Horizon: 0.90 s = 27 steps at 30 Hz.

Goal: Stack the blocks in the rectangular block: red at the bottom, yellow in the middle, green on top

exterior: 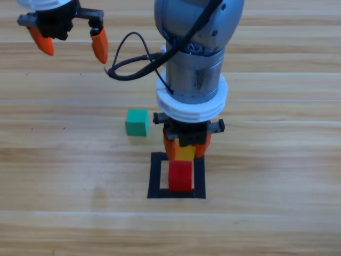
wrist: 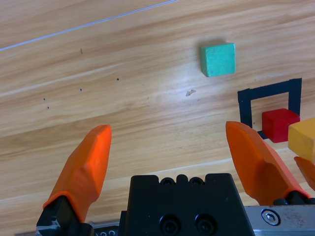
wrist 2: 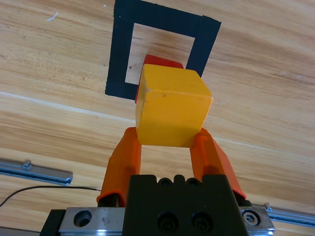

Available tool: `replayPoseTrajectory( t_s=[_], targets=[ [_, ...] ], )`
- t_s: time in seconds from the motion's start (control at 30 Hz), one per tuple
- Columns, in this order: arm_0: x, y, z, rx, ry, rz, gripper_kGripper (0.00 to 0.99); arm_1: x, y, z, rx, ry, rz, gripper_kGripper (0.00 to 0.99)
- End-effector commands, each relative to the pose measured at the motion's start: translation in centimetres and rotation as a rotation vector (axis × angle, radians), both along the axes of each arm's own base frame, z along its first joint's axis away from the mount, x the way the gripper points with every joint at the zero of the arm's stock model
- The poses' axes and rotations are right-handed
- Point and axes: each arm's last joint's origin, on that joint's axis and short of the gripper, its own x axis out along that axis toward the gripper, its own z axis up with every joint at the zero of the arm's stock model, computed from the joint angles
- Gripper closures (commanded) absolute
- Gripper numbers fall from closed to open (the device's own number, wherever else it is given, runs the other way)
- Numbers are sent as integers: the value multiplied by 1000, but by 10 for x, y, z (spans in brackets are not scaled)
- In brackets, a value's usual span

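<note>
The black tape rectangle [exterior: 155, 177] lies in the near middle of the wooden table [exterior: 277, 176], its long axis running left to right. The red cube [exterior: 180, 176] sits inside it, square to the tape. Just behind and above it, the right gripper [exterior: 185, 147] has its jaws closed on the yellow cube [exterior: 185, 153], held slightly turned. The teal-green cube [exterior: 137, 122] stands alone to the left, apart. Farthest, at the top left corner, the left gripper [exterior: 72, 40] hangs wide open and holds nothing.
</note>
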Motion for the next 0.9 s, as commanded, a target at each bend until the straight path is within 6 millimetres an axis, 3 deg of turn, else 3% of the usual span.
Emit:
replayPoseTrajectory(
  t_s=[0.03,0.37,0.7,0.9],
  targets=[
    [19,-7,-30,16,70,4,0,-7,19,-42,-65,68,12,809],
    [18,-13,-23,-75,78,-15,16,-6,21,-44,-66,73,9,809],
    [22,-29,-45,-48,122,14,17,-9,18,-41,-72,81,7,809],
    [21,-33,-47,-47,124,13,19,-11,17,-41,-80,86,10,809]
  ],
)
